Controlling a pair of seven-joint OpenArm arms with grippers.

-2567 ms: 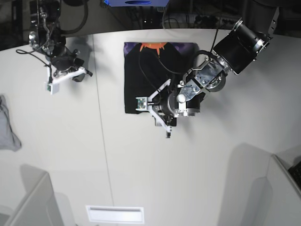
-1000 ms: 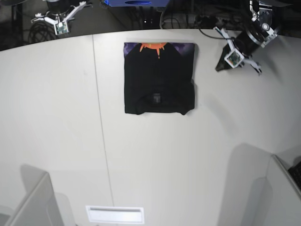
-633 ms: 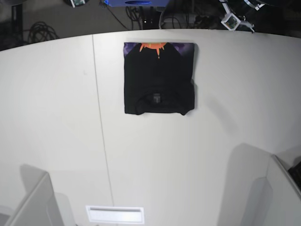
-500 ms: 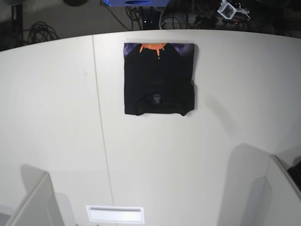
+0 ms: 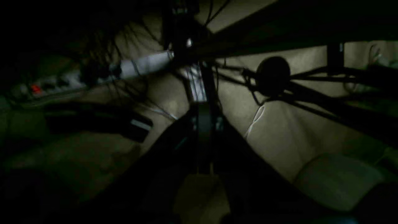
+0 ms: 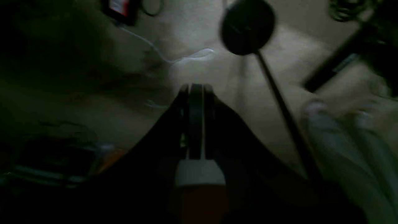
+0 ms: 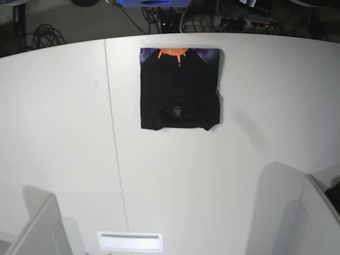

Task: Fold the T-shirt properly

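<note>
Both your grippers, left [image 5: 203, 124] and right [image 6: 196, 93], are closed empty, off the table [image 7: 64, 133]; T-shirt [image 7: 179, 90] lies folded.

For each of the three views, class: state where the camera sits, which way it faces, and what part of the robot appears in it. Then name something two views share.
Base: overhead, facing down on the white table with the folded T-shirt; only slivers of the arms show at the top edge.
Left wrist: on the left arm, facing a dim floor with cables; its closed fingers show.
Right wrist: on the right arm, facing the dim floor; its closed fingers show.
Shared: both wrist views show a dark round object on a rod.
</note>
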